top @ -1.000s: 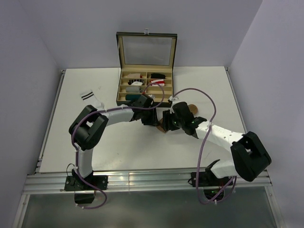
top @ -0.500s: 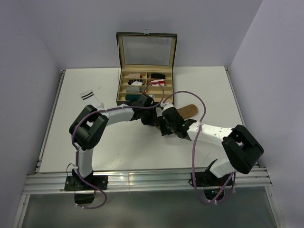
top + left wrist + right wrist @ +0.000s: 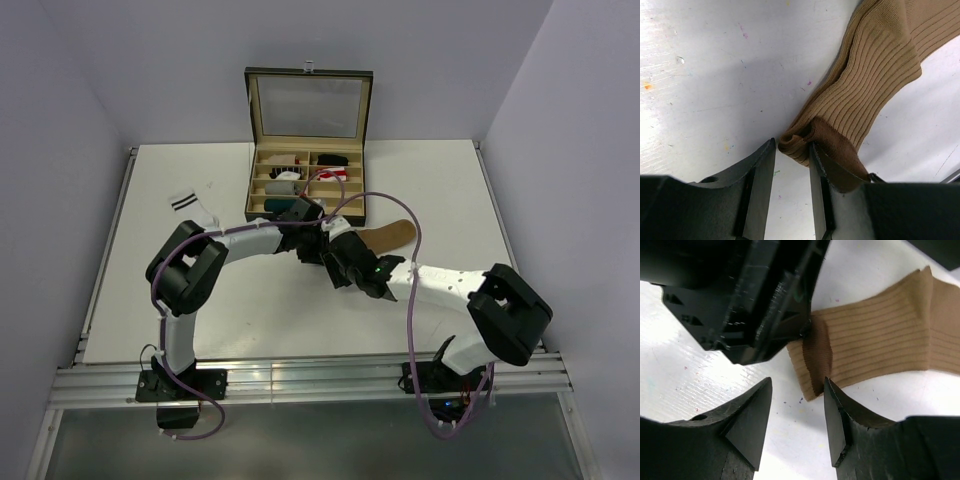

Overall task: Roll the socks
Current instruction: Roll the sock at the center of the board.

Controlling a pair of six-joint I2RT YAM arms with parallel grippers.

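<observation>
A tan-brown sock (image 3: 390, 232) lies flat on the white table, its toe to the right. My left gripper (image 3: 316, 248) is at the sock's left end. In the left wrist view the folded darker end of the sock (image 3: 805, 142) is pinched between the fingertips of the part-shut left gripper (image 3: 791, 145). My right gripper (image 3: 342, 264) is open right beside it. In the right wrist view the sock (image 3: 880, 340) has its corner at the right fingertip of the right gripper (image 3: 797, 382), under the black left gripper (image 3: 755, 300).
A white sock with two dark cuff stripes (image 3: 192, 208) lies at the far left of the table. An open compartment box (image 3: 262, 190) stands at the back, holding rolled bundles and a red-and-white sock (image 3: 335, 177). Cables loop over both arms.
My right arm has swung left until its gripper is next to the left gripper, and its jaws have narrowed a little. More of the tan sock now shows. The left arm is still.
</observation>
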